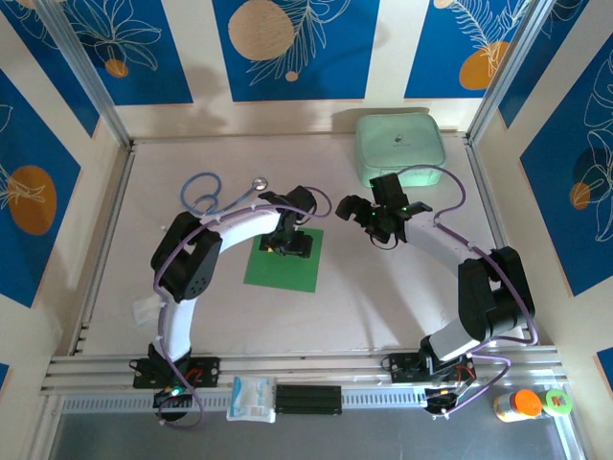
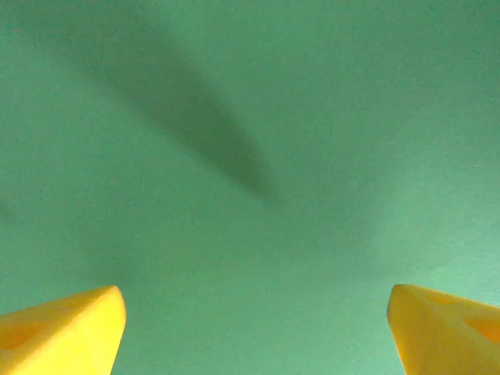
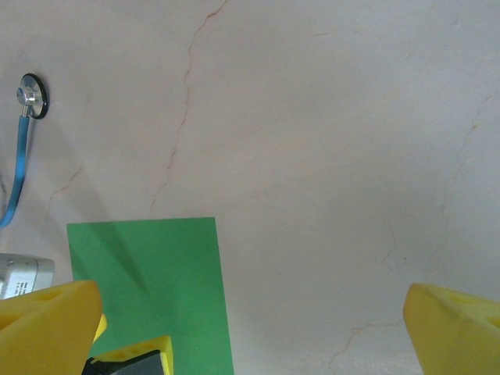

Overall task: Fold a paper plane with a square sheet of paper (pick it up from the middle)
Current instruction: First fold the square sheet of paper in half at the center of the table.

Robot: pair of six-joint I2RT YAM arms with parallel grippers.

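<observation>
**Item 1.** Thin bright green square sheet of paper (image 1: pixel 278 270): lay flat on the pale cracked table top (image 1: pixel 402 307), left of centre, uncreased, no fold begun.

**Item 2.** Left gripper (image 2: pixel 254 336): yellow jaws spread wide, low over the sheet's far half, nothing pinched. Contact with the paper could not be told.

**Item 3.** Right gripper (image 3: pixel 250 332): jaws spread wide and empty, hovering near the sheet's far right corner, off the paper.

**Handling, as judged:** you were at the pick-up. You needed the left fingertips set down on the middle of the sheet, then drawn together gently so the paper bunched into a ridge between them. A pinch too near the far edge would likely have let the sheet droop or slide.

**Room:** bare table lay on the near side and to the right of the sheet. The blue-tubed stethoscope (image 1: pixel 215 196) lay near its far left corner. The pale mint rounded zip case (image 1: pixel 399 146) sat well apart at the far side. Your best working ground was the near, open area.
</observation>
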